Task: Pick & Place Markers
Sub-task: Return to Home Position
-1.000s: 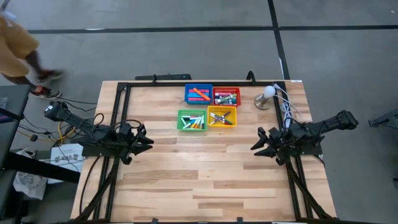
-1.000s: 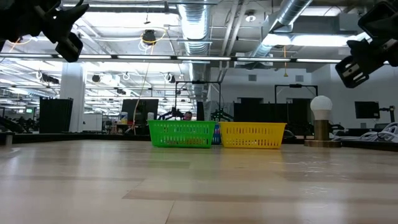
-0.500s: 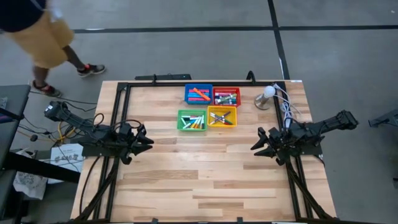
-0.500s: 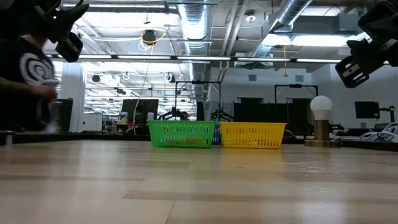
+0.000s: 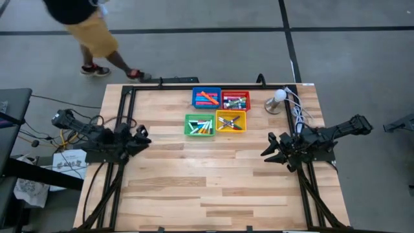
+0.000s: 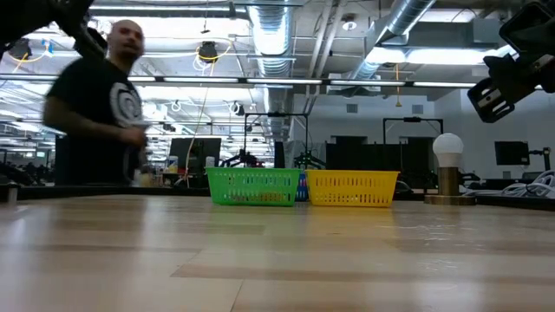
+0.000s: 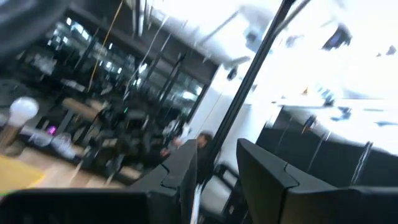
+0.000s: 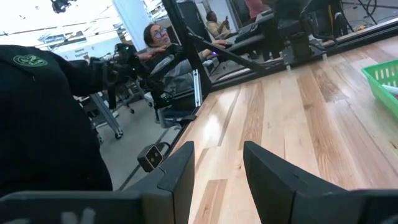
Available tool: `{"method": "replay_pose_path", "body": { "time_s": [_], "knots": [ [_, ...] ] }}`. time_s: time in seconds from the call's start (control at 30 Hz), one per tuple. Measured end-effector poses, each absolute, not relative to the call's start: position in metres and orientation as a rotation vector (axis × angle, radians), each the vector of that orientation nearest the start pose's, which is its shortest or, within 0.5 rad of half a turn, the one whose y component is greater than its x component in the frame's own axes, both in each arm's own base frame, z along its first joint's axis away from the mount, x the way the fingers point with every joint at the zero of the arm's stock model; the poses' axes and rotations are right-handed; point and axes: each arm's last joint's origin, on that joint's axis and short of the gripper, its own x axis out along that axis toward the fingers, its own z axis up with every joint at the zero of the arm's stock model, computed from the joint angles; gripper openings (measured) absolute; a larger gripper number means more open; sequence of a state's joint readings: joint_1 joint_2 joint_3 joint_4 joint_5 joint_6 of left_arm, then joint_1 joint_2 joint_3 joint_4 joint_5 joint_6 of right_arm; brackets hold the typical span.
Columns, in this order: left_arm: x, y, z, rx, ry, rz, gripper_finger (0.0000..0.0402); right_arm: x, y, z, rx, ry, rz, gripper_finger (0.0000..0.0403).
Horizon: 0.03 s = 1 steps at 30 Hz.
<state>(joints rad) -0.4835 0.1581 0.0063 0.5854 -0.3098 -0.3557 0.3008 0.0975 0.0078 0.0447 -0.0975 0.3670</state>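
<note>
Both left gripper (image 5: 145, 137) and right gripper (image 5: 265, 151) hold jaws apart; thin markers (image 5: 202, 127) lie in square trays (image 5: 187, 125).

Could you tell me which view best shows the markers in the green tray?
The high view: it looks down onto the markers in the green tray. Low view: only its wall. Right wrist: one corner. Left wrist: nothing.

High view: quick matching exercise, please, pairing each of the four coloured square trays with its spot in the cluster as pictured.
1. blue square plastic tray
2. red square plastic tray
3. green square plastic tray
4. yellow square plastic tray

A. lower row, right-arm side
B. upper row, left-arm side
C. lower row, left-arm side
D. upper row, right-arm side

Pairs: 1-B, 2-D, 3-C, 4-A.
</note>
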Motion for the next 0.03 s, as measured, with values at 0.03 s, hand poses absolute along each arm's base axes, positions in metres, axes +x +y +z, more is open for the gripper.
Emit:
{"method": "replay_pose_path", "body": {
  "time_s": [0.03],
  "knots": [
    [0.0874,-0.0359,0.2095,-0.528,-0.394,-0.246,0.0113,0.0976,0.0332,0.1626,0.357,0.118,0.385,0.0130]
  ]
}}
